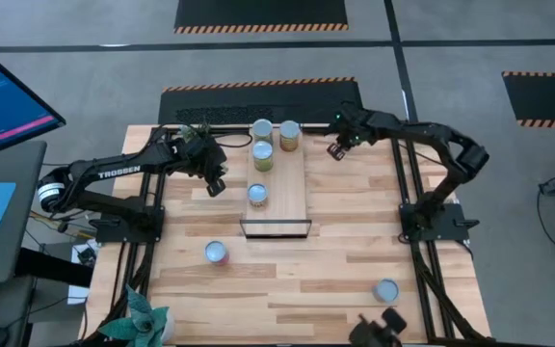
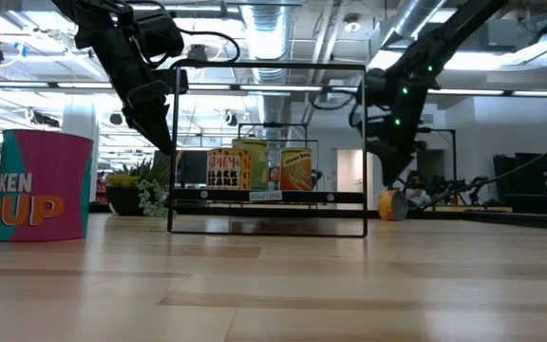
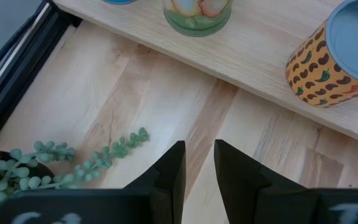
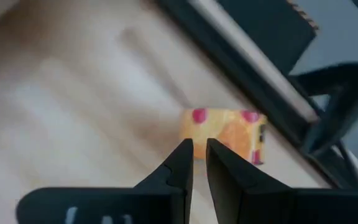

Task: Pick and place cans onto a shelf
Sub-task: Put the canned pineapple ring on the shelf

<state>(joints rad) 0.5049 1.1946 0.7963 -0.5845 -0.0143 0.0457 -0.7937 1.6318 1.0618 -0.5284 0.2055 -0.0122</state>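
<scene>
- R gripper (image 4: 199, 163), upper right of high view, hangs over a can lying on its side (image 4: 224, 135) by the table's far-right edge; fingers nearly together w/ a thin gap, nothing held.
- Risk: that can is round on its side, so a nudge could roll it off the edge.
- L gripper (image 3: 199, 165) just left of shelf (image 1: 287, 188), narrow gap, empty.
- Four cans on shelf (image 1: 261, 157); two loose on table, lower centre (image 1: 217, 253) & lower right (image 1: 385, 290).
- Room: open wood at bottom; plant (image 3: 73, 165) crowds L side.
</scene>
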